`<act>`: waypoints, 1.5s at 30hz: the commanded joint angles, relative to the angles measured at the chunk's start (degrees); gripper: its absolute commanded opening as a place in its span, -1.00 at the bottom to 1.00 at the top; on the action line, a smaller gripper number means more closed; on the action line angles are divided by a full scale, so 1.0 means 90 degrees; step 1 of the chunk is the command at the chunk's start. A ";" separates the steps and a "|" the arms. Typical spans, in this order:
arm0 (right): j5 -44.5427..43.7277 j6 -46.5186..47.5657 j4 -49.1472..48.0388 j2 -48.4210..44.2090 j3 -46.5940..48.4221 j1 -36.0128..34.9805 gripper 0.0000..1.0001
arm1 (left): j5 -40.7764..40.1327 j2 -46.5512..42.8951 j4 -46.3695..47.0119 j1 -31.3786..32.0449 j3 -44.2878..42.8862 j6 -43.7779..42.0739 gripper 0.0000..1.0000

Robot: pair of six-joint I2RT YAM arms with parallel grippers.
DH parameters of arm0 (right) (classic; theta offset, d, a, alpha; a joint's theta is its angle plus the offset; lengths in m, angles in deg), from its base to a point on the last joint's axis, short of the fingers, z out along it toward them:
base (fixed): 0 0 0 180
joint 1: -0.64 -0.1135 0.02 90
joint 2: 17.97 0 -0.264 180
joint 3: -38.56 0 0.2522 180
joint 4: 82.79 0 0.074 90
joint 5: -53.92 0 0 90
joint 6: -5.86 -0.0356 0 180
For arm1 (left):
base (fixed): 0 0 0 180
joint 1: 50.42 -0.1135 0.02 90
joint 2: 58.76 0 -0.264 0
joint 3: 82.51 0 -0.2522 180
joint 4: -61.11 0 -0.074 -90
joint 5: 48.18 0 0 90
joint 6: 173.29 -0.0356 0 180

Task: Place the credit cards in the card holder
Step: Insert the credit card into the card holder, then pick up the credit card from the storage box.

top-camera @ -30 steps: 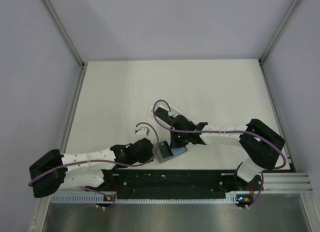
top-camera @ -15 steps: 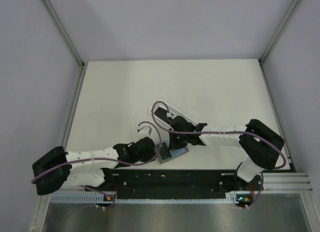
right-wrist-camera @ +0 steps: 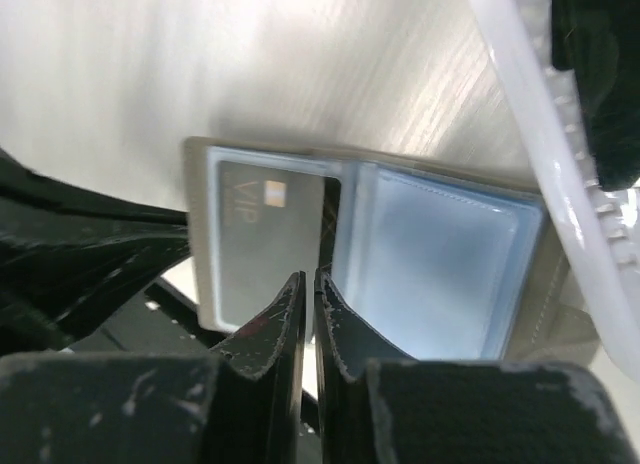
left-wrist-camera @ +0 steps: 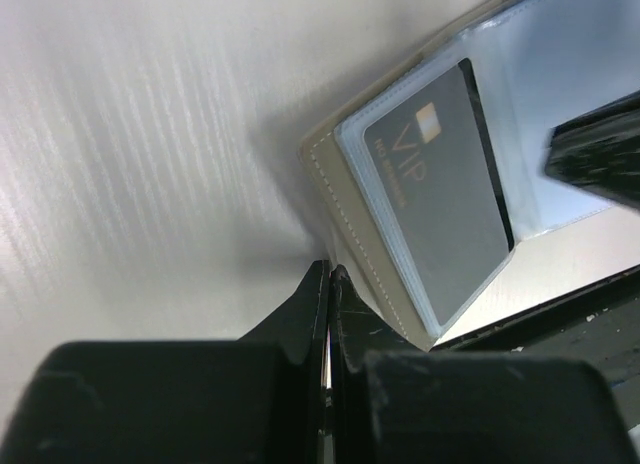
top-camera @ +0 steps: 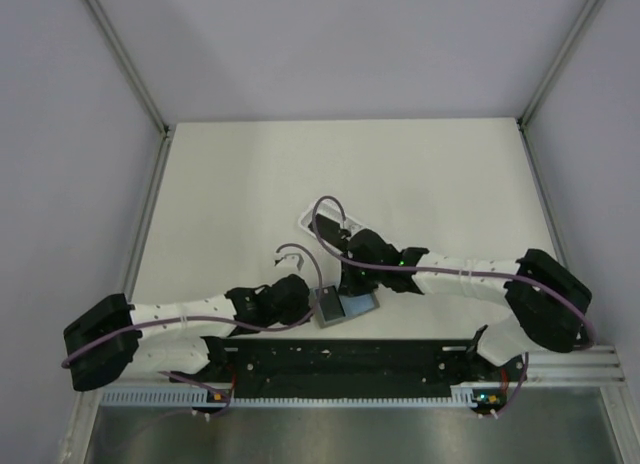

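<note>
Grey card holder (top-camera: 345,307) open, card (left-wrist-camera: 440,194) inside, left gripper (left-wrist-camera: 328,279), right gripper (right-wrist-camera: 308,284) both closed empty, right elbow (top-camera: 545,304) swung outward.

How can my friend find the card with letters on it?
Find the near edge of the white table, where the left arm and the right arm meet over an open card holder. The card sits in its clear pocket on the left arm's side. It is dark grey with VIP and a small gold square; the other pocket is pale blue and empty.
</note>
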 commanded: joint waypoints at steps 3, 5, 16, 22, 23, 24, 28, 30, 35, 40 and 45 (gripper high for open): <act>-0.0931 0.0198 0.0494 -0.1430 0.0149 -0.0090 -0.60 | -0.0136 -0.0499 -0.0912 0.0018 0.0239 0.0032 -1.00; -0.1273 0.0218 0.0787 -0.1684 0.0159 -0.0090 -0.43 | -0.0185 -0.0694 -0.1078 0.0009 0.0220 0.0052 -1.00; -0.1978 0.0091 0.1491 -0.2213 -0.0163 -0.0022 -0.17 | -0.0692 -0.1808 -0.1928 0.0018 -0.0210 -0.0095 -1.00; -0.1589 0.0197 0.1229 -0.2311 -0.0270 -0.0012 -0.33 | -0.0790 -0.2199 -0.1617 0.0009 -0.0249 -0.0368 -1.00; -0.1433 0.0275 0.1102 -0.2291 -0.0280 -0.0012 -0.39 | -0.0810 -0.2190 -0.1500 0.0018 -0.0230 -0.0426 -1.00; -0.1276 0.0324 0.0975 -0.2262 -0.0261 -0.0012 -0.45 | -0.0810 -0.2170 -0.1402 0.0009 -0.0220 -0.0456 -1.00; -0.0758 0.0500 0.0681 -0.1853 -0.0066 -0.0022 -0.80 | -0.0693 -0.1839 -0.1090 0.0018 -0.0249 -0.0573 -1.00; -0.0640 0.0569 0.0622 -0.1551 0.0071 -0.0012 -0.93 | -0.0615 -0.1576 -0.0904 0.0018 -0.0239 -0.0593 -1.00; -0.0220 0.0530 0.0261 -0.0789 0.0247 -0.0022 -1.00 | -0.0390 -0.0960 -0.0572 0.0018 -0.0249 -0.0525 -1.00; 0.0092 0.0481 -0.0071 -0.0173 0.0296 -0.0032 -1.00 | -0.0224 -0.0754 -0.0259 0.0018 -0.0093 -0.0495 -1.00; -0.0103 0.0384 -0.0081 0.0052 0.0315 -0.0032 -1.00 | -0.0166 -0.0569 -0.0083 0.0018 -0.0093 -0.0544 -1.00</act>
